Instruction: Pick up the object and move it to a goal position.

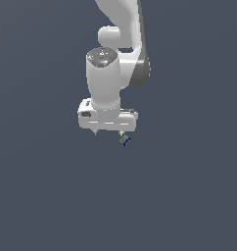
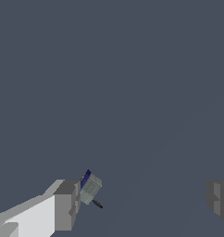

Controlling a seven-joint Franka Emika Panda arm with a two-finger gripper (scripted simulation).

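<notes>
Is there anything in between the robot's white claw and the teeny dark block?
Nothing visible. The tiny grey-olive block with dark blue edges sits right beside one finger of the open white end effector, off-centre rather than midway between the fingers.

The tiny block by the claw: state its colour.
Grey-olive with dark blue edges; the tiny block shows best in the wrist view.
</notes>
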